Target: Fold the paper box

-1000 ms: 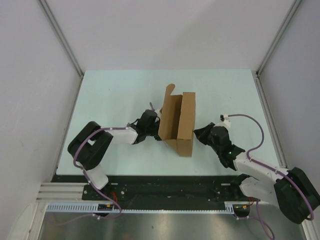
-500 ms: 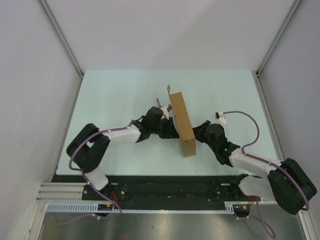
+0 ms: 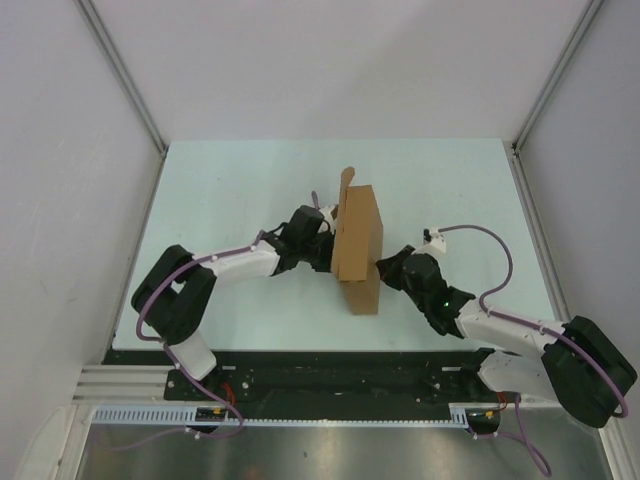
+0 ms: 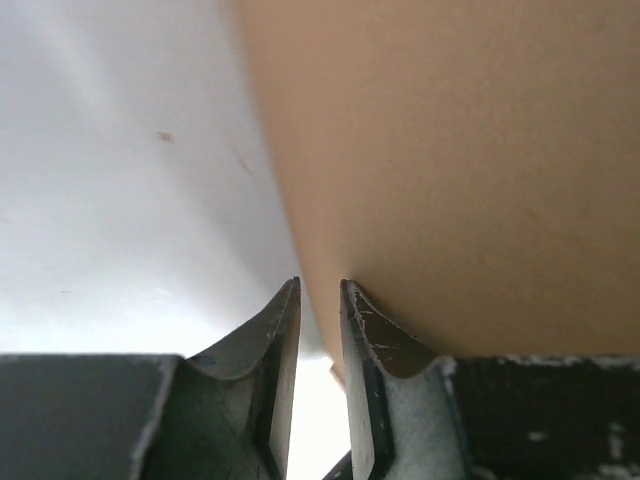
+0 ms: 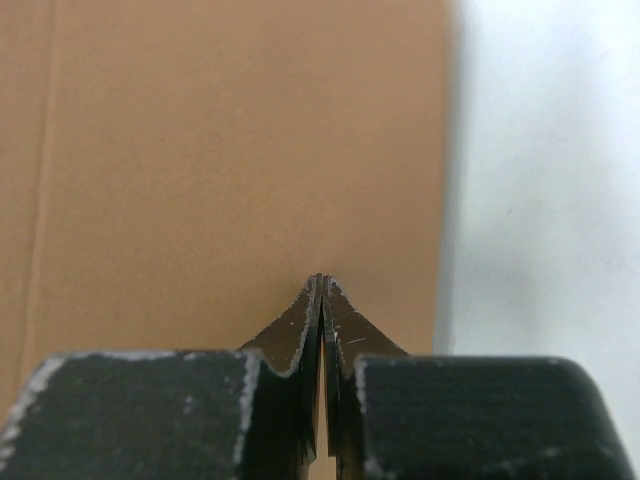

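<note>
The paper box (image 3: 358,245), standing in the middle of the table (image 3: 220,200), has just closed from a splayed V into a narrow fold, pressed between the tightly closed right gripper (image 3: 385,268) and the left gripper (image 3: 322,247), its jaws a crack apart, so this crease looks about formed.

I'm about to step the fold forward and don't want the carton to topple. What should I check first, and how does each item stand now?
1. Paper box standing on edge between both arms: ok.
2. Right end effector shut, tips against a panel: ok.
3. Left end effector gripping the box: cannot tell; its fingers stand slightly apart at a panel edge.
4. All flaps tucked in: not ok; one flap sticks out at the far end.
5. Creases lined up: cannot tell.
</note>
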You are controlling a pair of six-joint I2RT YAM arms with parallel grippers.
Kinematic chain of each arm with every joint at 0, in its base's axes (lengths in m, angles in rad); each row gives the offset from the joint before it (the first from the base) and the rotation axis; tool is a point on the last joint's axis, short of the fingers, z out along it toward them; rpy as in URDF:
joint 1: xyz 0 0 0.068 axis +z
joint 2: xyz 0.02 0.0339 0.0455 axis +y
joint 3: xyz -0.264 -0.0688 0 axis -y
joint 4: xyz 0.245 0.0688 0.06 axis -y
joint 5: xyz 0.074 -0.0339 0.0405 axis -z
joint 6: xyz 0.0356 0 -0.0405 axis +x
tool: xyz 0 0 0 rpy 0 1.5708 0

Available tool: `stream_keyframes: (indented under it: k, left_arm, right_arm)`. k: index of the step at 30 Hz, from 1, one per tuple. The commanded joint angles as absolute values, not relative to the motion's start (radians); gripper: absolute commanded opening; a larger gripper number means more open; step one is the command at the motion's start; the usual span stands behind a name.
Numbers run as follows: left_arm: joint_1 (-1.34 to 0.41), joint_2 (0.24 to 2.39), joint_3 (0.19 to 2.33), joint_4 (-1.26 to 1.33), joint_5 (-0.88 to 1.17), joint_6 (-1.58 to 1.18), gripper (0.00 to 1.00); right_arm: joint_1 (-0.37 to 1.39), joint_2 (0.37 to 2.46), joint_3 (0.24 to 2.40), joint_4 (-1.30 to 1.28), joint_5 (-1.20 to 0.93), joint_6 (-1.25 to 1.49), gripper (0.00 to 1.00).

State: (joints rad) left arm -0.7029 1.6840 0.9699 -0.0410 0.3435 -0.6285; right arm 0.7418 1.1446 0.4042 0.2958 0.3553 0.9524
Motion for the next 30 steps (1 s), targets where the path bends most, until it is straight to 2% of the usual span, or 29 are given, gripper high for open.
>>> stream_keyframes:
  k: [1,15,30]
  left_arm:
    - [-0.686,1.641,1.071,0.069,0.365,-0.620,0.29]
    - [-0.670,1.649,1.144,0.054,0.383,-0.598,0.31]
    - [-0.554,1.723,1.164,0.075,0.406,-0.626,0.32]
  right_arm:
    - [0.818,1.104,0.445,0.241,0.278,0.982,0.02]
    - [0.907,1.180,0.443,0.305,0.314,0.979,0.02]
    - [0.885,1.045,0.454,0.158,0.376,0.951,0.03]
